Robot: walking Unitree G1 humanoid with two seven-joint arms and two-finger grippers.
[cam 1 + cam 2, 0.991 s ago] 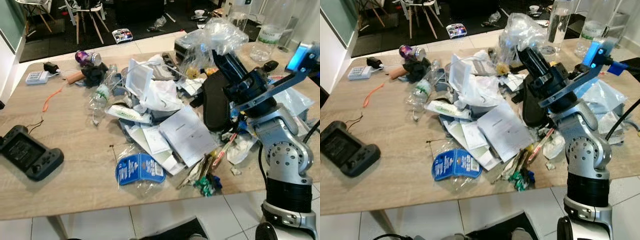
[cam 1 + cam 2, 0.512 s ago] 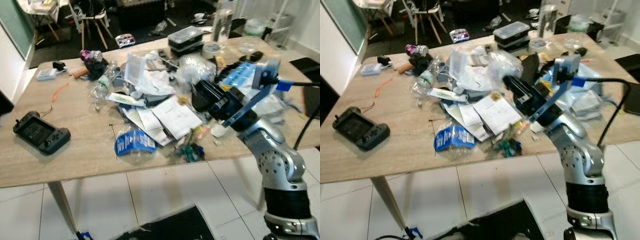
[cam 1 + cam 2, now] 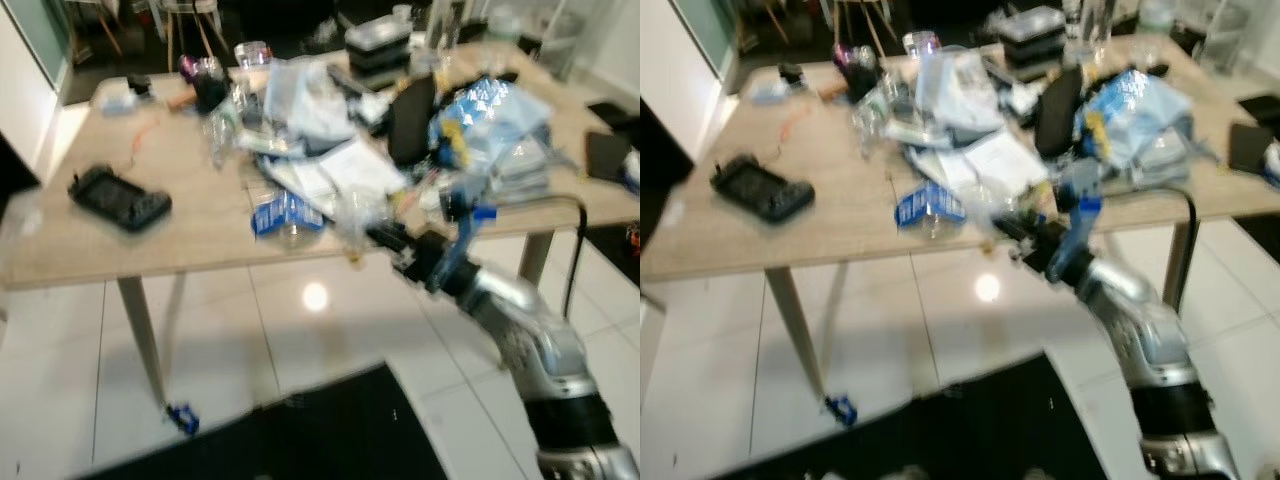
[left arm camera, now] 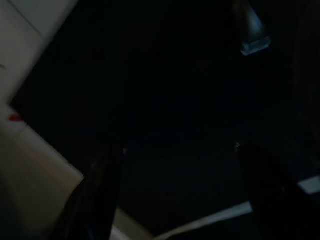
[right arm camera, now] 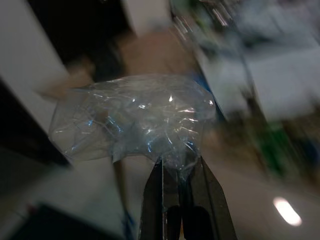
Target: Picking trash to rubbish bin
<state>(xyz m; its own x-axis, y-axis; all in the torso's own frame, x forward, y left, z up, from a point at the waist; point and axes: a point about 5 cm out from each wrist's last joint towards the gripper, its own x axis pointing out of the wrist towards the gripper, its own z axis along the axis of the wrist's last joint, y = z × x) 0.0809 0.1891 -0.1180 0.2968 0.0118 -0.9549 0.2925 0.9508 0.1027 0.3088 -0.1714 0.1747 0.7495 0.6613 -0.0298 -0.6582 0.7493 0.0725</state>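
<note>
Clear plastic wrapper — crumpled, glossy — pinched in my right gripper; head view blurs it. My left gripper — fingers spread, in darkness.

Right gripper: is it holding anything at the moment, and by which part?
Yes. The right gripper is pinched shut on a crumpled clear plastic wrapper, gripping a bunched edge at one end; the rest sticks out past the fingertips.

No text or label is legible; every printed surface is blurred

Both eye views motion-blurred, lamp glare on floor tiles, left wrist view nearly black
</note>
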